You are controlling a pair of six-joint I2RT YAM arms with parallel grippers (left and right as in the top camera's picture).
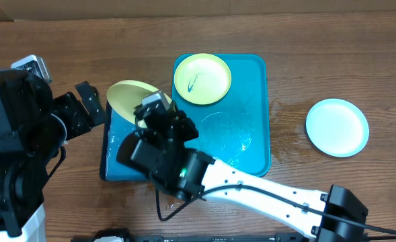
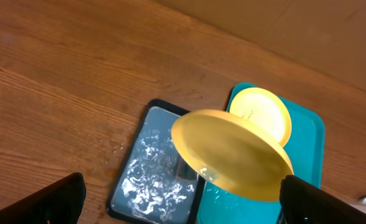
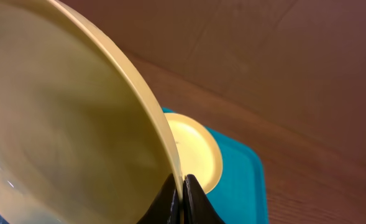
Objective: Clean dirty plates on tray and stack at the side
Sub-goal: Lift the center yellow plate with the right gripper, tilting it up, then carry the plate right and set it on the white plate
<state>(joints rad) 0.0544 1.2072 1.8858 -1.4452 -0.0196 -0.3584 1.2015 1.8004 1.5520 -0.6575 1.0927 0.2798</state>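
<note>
My right gripper (image 1: 149, 113) (image 3: 183, 193) is shut on the rim of a yellow-green plate (image 1: 127, 97) (image 2: 232, 155) (image 3: 64, 124). It holds the plate tilted above the black-rimmed tray left of the teal tray (image 1: 251, 134) (image 2: 307, 143) (image 3: 245, 180). A second yellow-green plate (image 1: 202, 78) (image 2: 266, 112) (image 3: 198, 149) with a blue smear lies flat at the tray's far end. A pale teal-rimmed plate (image 1: 337, 127) lies on the table to the right of the tray. My left gripper (image 1: 93, 101) (image 2: 183, 208) is open and empty, just left of the held plate.
A smaller black-rimmed tray (image 1: 109, 158) (image 2: 151, 168) with foamy water stands against the teal tray's left side, under the held plate. Water drops lie on the teal tray's floor (image 1: 241, 138). A cardboard wall (image 3: 282, 56) runs along the back.
</note>
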